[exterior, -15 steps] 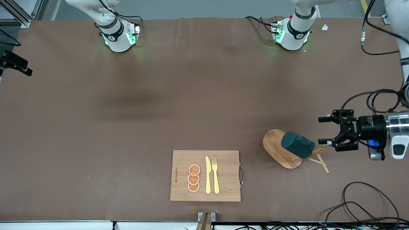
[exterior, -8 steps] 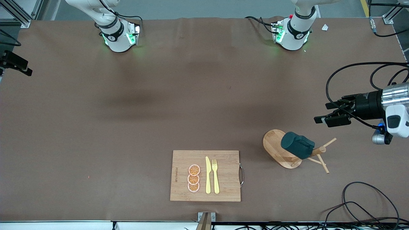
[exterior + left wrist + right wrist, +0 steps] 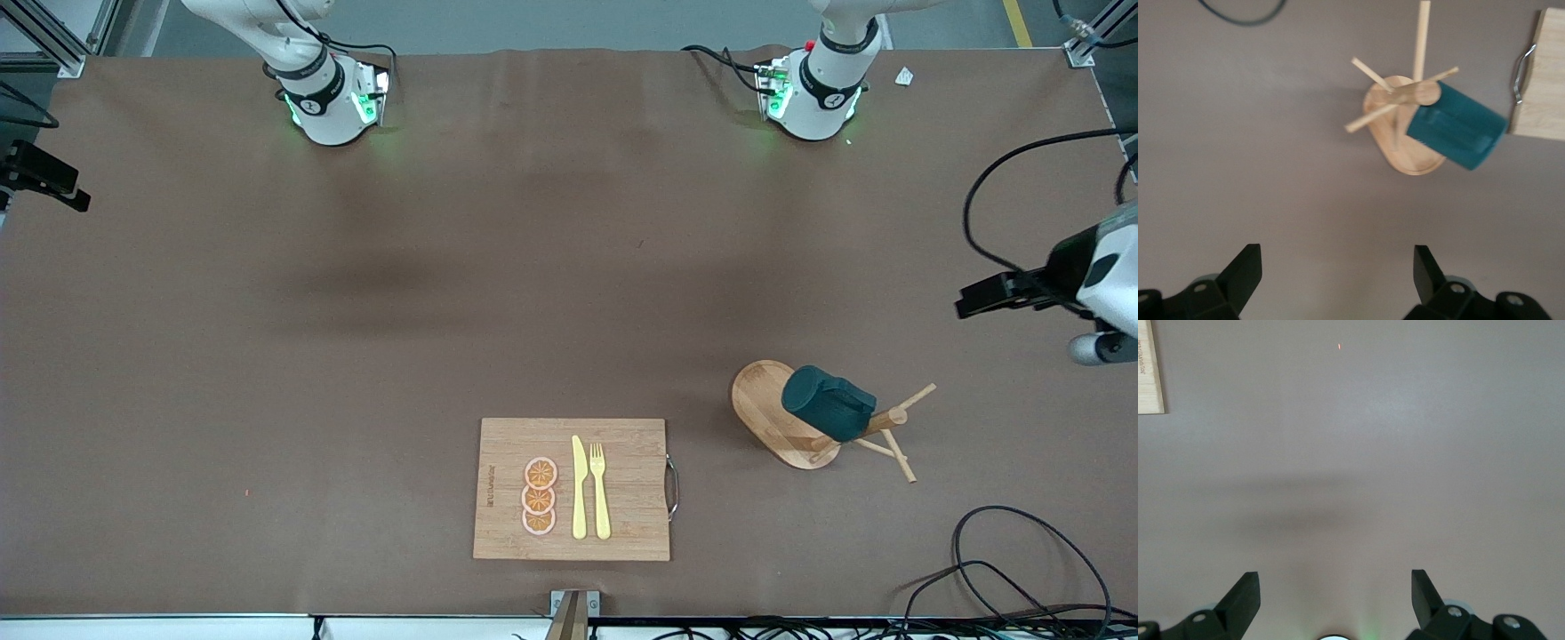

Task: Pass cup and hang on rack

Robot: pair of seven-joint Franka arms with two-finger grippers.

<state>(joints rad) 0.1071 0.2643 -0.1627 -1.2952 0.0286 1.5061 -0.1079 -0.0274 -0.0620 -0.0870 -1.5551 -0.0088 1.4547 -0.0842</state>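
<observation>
The dark teal cup (image 3: pixel 829 404) hangs tilted on a peg of the light wooden rack (image 3: pixel 763 402), bottom end up. In the left wrist view the cup (image 3: pixel 1458 133) and the rack (image 3: pixel 1415 160) lie well apart from my left gripper (image 3: pixel 1338 261), which is open and empty. From the front, the left gripper (image 3: pixel 982 296) is up in the air at the left arm's end of the table, off to the side of the rack. My right gripper (image 3: pixel 1336 583) is open and empty over bare table; it is at the far left edge of the front view.
A bamboo cutting board (image 3: pixel 622 533) with a yellow knife (image 3: pixel 579 487), a yellow fork (image 3: pixel 600 489) and orange slices (image 3: pixel 540 496) lies near the front edge. Black cables (image 3: pixel 1005 569) loop on the table at the left arm's end.
The left gripper has drawn back from the rack toward the left arm's end of the table and turned. The cup stays hanging on its peg. Nothing else has moved.
</observation>
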